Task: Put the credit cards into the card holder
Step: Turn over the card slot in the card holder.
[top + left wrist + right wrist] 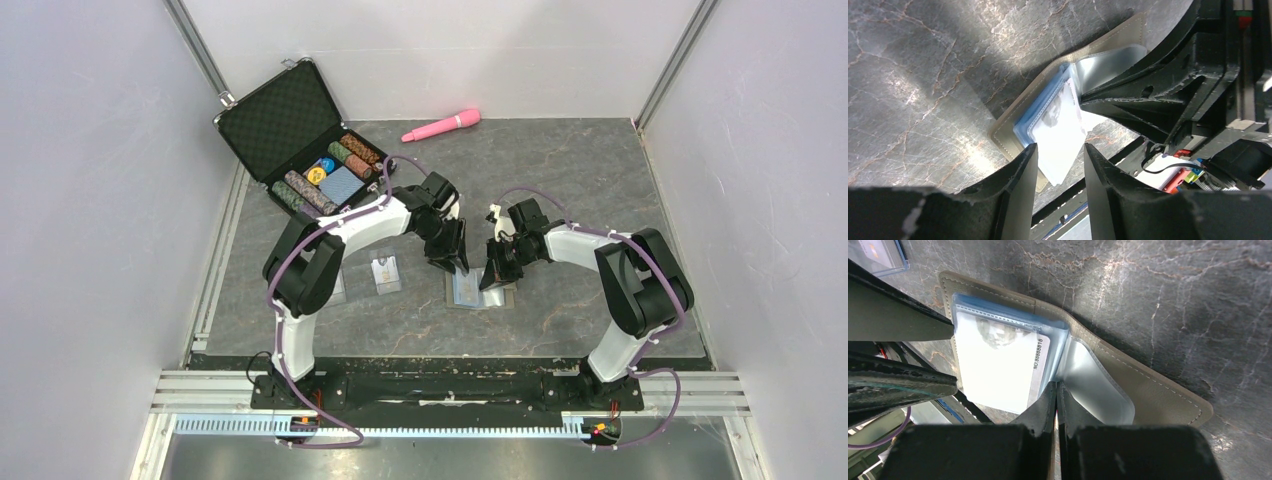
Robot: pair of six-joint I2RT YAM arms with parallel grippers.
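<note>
The khaki card holder [466, 292] lies open on the table, light-blue slots up [1023, 122]. A whitish credit card [1060, 135] sits partly in a slot, its near end sticking out past the holder's edge [993, 370]. My left gripper [1059, 150] is open, its fingertips either side of that free end. My right gripper [1055, 386] is shut with nothing in it, tips pressed at the holder's fold against a clear leaf [1098, 390] that curls up. Another credit card [385, 272] lies flat to the left, and a pale one [337, 285] shows beside the left arm's elbow.
An open black case [285, 120] with poker chips and a blue deck stands at the back left. A pink wand [441, 125] lies at the back. White walls close both sides, and the black base rail [450, 385] runs along the near edge.
</note>
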